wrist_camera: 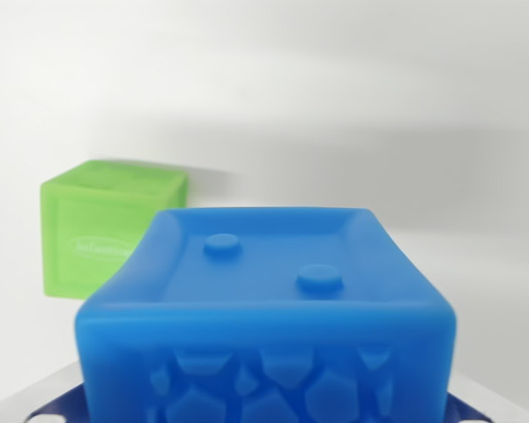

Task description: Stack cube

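A blue cube point(269, 317) fills the lower middle of the wrist view, so close to the camera that its near face is cut off by the bottom edge. Its top face is recessed within a raised rim and carries two round studs; its front face is patterned with raised, stone-like shapes. A green cube point(110, 231) is seen behind it and toward the wrist view's left, resting on the pale surface point(353, 132) and partly hidden behind the blue cube's left corner. A printed oval label is carried on its front face, too blurred to be read.

The hand itself is not shown: no fingers can be made out, so how far it is open, and whether anything is held, cannot be told. Dark blue shapes at the bottom corners cannot be identified either. From how large and how centred the blue cube sits under the camera, it is judged to be either held or about to be held, but this is only inferred.

The coming move is judged to turn on one relation: the green cube lies farther from the camera and off to the left of the blue one. If the blue cube is to be set on the green one, it would have to be carried forward and leftward, then lowered with the faces squared
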Robot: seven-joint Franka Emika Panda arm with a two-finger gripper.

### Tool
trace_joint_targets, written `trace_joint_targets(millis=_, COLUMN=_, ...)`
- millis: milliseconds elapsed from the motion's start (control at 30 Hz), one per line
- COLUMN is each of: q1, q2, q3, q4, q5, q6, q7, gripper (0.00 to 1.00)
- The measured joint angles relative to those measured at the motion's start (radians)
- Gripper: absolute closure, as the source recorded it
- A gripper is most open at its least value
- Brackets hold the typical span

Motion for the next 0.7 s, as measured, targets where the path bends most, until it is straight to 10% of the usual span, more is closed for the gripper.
trace_joint_targets(millis=700, q1=0.071, q2=0.001, q3=0.001, q4=0.004, q5=0.000, q6=0.000, q7=0.113, gripper=1.00)
